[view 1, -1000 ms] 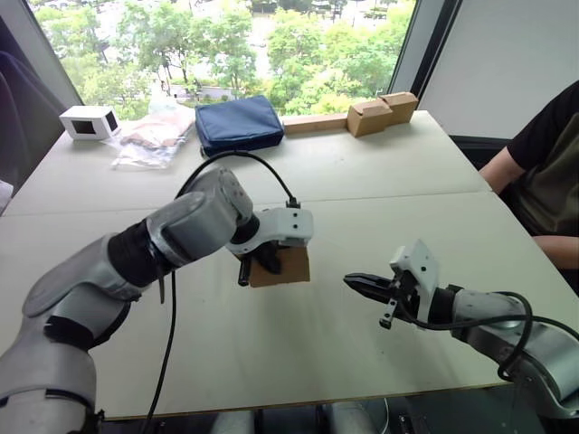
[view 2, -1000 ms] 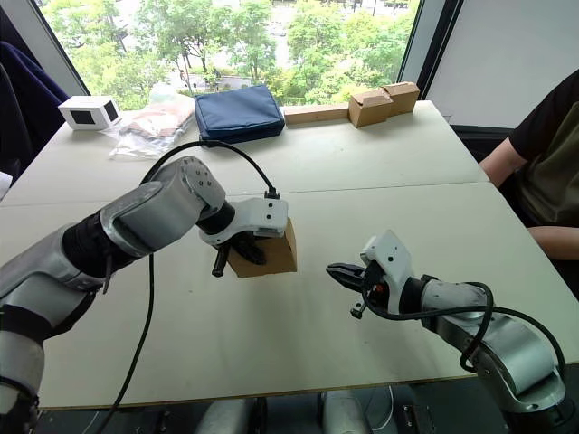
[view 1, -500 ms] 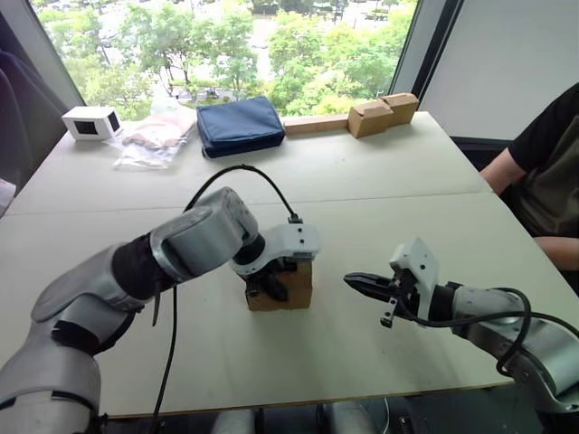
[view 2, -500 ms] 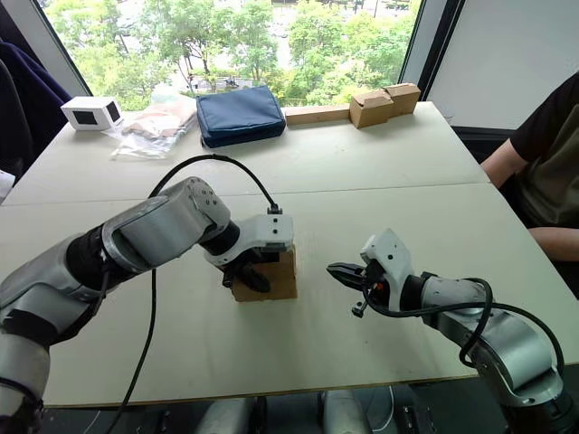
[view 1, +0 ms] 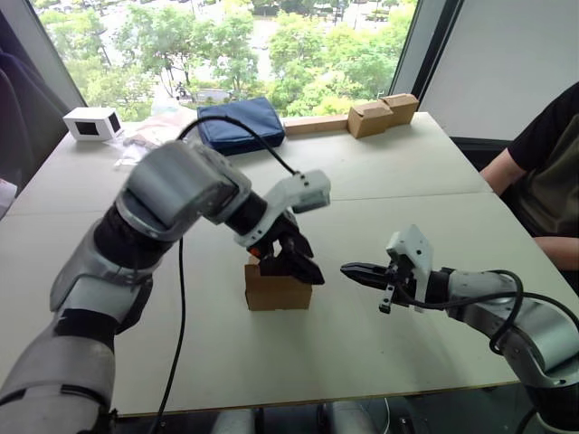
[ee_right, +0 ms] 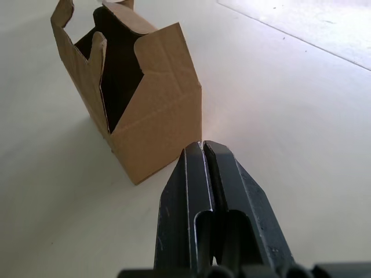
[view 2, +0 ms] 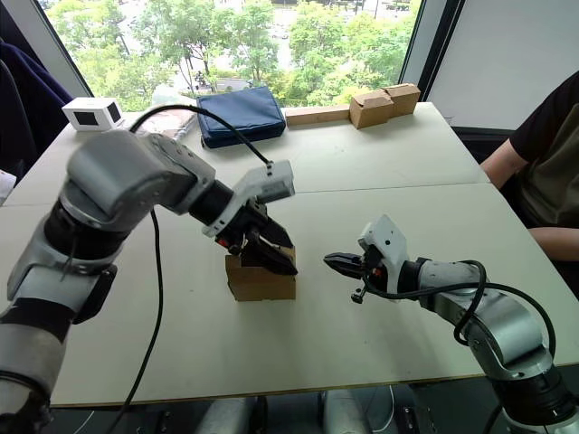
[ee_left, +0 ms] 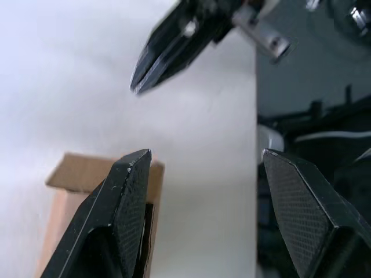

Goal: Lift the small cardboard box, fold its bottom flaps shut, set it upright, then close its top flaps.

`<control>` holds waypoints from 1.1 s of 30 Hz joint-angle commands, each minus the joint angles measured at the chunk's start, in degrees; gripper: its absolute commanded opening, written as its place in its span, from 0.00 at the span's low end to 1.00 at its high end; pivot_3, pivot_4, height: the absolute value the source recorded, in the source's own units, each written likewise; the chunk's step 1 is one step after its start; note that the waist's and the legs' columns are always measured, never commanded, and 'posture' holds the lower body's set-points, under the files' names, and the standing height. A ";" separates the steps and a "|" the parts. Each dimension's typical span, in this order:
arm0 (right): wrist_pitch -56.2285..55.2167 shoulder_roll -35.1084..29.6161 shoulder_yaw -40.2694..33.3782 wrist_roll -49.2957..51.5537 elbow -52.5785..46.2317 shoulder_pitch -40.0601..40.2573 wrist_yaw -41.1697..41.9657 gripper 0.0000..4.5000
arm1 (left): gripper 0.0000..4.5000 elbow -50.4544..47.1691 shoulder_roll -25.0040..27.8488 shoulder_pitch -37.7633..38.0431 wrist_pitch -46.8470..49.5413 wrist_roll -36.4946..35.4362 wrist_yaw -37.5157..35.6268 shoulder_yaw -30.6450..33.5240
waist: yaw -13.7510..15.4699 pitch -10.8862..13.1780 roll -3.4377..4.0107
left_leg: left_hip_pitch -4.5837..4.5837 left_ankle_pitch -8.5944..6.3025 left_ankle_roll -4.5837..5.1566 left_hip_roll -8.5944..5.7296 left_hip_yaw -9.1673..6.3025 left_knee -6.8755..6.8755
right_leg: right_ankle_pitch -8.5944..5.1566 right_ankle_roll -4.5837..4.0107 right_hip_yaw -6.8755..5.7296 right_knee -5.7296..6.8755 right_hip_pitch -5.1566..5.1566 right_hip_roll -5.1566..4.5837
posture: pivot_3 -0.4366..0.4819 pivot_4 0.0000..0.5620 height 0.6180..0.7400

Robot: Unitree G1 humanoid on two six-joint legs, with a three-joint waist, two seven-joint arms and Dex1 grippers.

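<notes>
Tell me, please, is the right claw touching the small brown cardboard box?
Apart: both eye views show bare table between the shut right claw and the small brown cardboard box.

Pale table [view 1: 380, 172], small cardboard box [view 1: 276, 291], blue pouch [view 1: 237, 124], white box [view 1: 90, 122], tan boxes [view 1: 384, 112]

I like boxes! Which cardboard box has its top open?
The small cardboard box standing right under the left gripper near the table's front. Its top flaps stick up; the two joined tan boxes by the window are closed.
</notes>
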 commanded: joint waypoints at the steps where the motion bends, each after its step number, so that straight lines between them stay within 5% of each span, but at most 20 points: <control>1: 0.46 1.10 -1.82 2.01 -0.82 -0.71 0.37 0.00 | 0.69 6.77 -9.73 -2.19 -2.02 -2.86 8.80 25.00 | 0.07 0.03 -0.05 | 0.01 0.00 0.00 -0.01 0.01 0.00 | 0.00 0.00 0.01 0.02 0.00 -0.01 | 0.48 0.27 1.00; 4: 1.76 2.40 -3.61 4.15 -2.04 0.82 -0.75 0.00 | 0.69 5.41 -17.17 -1.94 -9.10 -3.95 22.06 45.37 | 0.06 0.03 -0.06 | -0.02 0.01 -0.02 -0.01 0.01 0.04 | 0.00 0.00 -0.01 0.05 -0.02 -0.07 | 0.48 0.27 1.00; 7: 2.57 1.60 -4.07 4.52 -0.60 -0.53 0.34 0.00 | 0.69 5.33 -16.90 0.99 -13.76 -1.09 30.37 48.95 | -0.41 -0.02 0.02 | 0.06 0.02 -0.03 0.01 0.06 -0.02 | 0.00 0.00 0.07 0.07 -0.04 -0.10 | 0.48 0.27 1.00; 11: 3.53 0.44 -4.64 4.77 2.21 -3.87 2.08 0.00 | 0.69 1.94 -12.93 9.65 -20.92 -3.25 30.51 51.58 | -0.13 -0.01 0.00 | 0.13 0.15 -0.27 0.01 0.05 -0.07 | 0.01 0.00 0.08 0.14 -0.04 -0.09 | 0.48 0.27 1.00; 23: 4.53 0.36 -4.45 4.89 2.90 -6.40 3.17 0.00 | 0.69 -15.07 -1.54 47.35 -32.02 -5.33 22.57 39.92 | 0.25 0.00 -0.15 | 0.03 0.19 -0.37 -0.35 -0.03 -0.11 | 0.03 0.00 -0.07 0.07 0.01 -0.84 | 0.48 0.27 1.00; 33: 4.62 1.16 0.53 3.53 0.68 -10.57 3.99 0.00 | 0.69 -11.72 6.00 53.90 -40.90 -3.26 15.43 30.41 | 0.07 -0.01 -0.13 | 0.06 0.16 -0.32 -0.34 -0.02 -0.17 | 0.02 -0.02 -0.10 0.06 0.01 -0.82 | 0.48 0.27 1.00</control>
